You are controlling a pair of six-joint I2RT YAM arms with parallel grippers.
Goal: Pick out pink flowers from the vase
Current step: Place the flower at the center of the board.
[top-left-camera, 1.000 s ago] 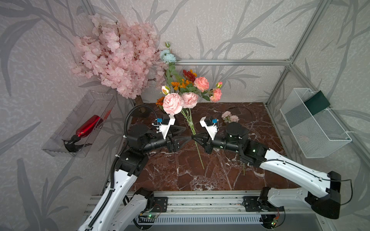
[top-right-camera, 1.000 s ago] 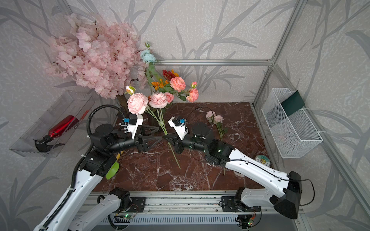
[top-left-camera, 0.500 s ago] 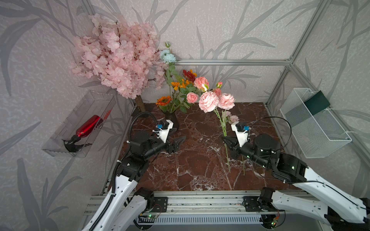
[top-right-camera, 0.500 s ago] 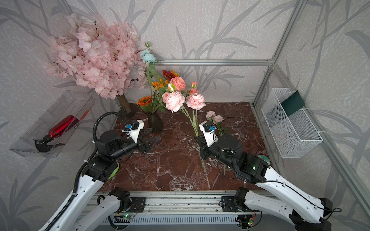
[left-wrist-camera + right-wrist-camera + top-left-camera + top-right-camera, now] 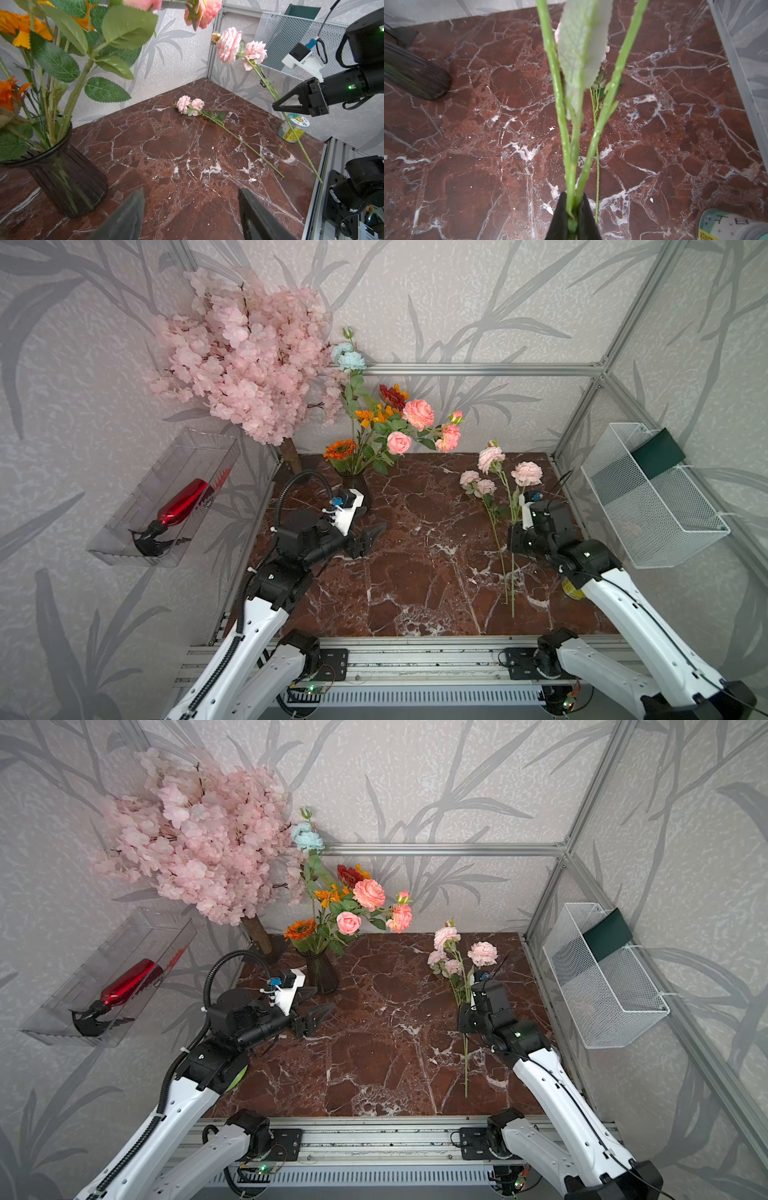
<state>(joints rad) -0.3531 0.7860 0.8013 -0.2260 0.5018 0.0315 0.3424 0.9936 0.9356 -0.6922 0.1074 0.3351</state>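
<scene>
The dark ribbed vase (image 5: 356, 489) (image 5: 323, 977) (image 5: 62, 176) stands at the back left with three pink flowers (image 5: 417, 414) (image 5: 368, 894) among its other blooms. My right gripper (image 5: 514, 537) (image 5: 465, 1018) (image 5: 275, 107) (image 5: 573, 195) is shut on the forked green stem (image 5: 570, 166) of a pink flower (image 5: 527, 473) (image 5: 482, 953) (image 5: 228, 45), held tilted over the table's right side. Another pink flower (image 5: 478, 483) (image 5: 444, 963) (image 5: 190, 104) lies flat just left of it. My left gripper (image 5: 372, 537) (image 5: 318, 1017) (image 5: 191, 191) hangs open and empty, in front of the vase.
A big pink blossom tree (image 5: 245, 360) fills the back left corner. On the left wall, a clear tray (image 5: 124, 547) holds a red bottle. A white mesh basket (image 5: 648, 506) hangs on the right wall. A small can (image 5: 294, 129) (image 5: 733, 225) stands by the right arm.
My right gripper has carried the pink flower from the middle, beside the vase, over to the right side and lower. My left gripper has drawn back from the stem, staying open.
</scene>
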